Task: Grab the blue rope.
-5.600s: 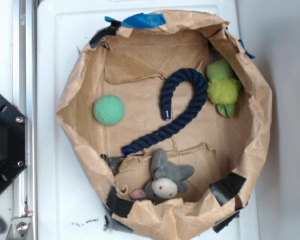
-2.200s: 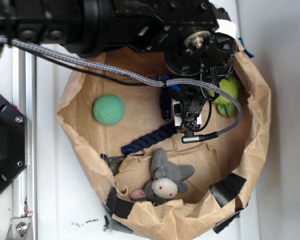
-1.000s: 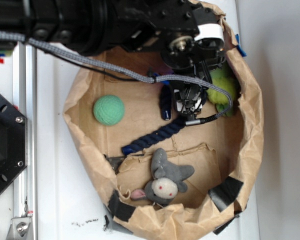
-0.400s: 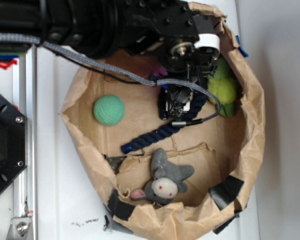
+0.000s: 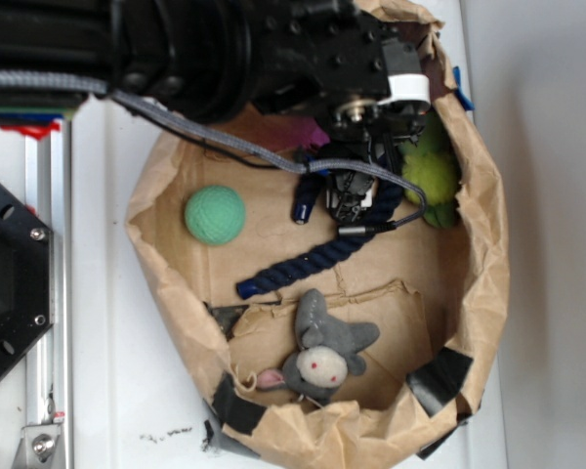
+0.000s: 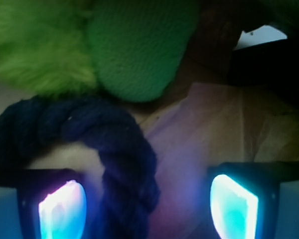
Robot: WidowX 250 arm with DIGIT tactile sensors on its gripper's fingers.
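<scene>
The blue rope [image 5: 303, 264], thick, twisted and dark navy, lies curved on the floor of the paper bag. Its lower stretch and one bound end [image 5: 301, 210] show in the exterior view; its upper bend is hidden under the arm. My gripper [image 5: 356, 195] is down over that bend. In the wrist view the rope [image 6: 124, 164] runs between my two glowing pads, nearer the left pad [image 6: 62, 209]. The gripper [image 6: 148, 206] is open, with the pads wide apart and not clamped on the rope.
A green plush toy [image 5: 432, 176] lies just right of the gripper and fills the top of the wrist view [image 6: 139, 50]. A green ball [image 5: 215, 215] and a grey plush [image 5: 322, 352] also lie inside the bag's raised paper rim [image 5: 488, 254]. The grey-and-white cable [image 5: 225, 137] hangs over the bag.
The arm came in over the bag and went down onto the rope's bend. Over the last half second the rope's free end swung left and the bag shifted slightly.
</scene>
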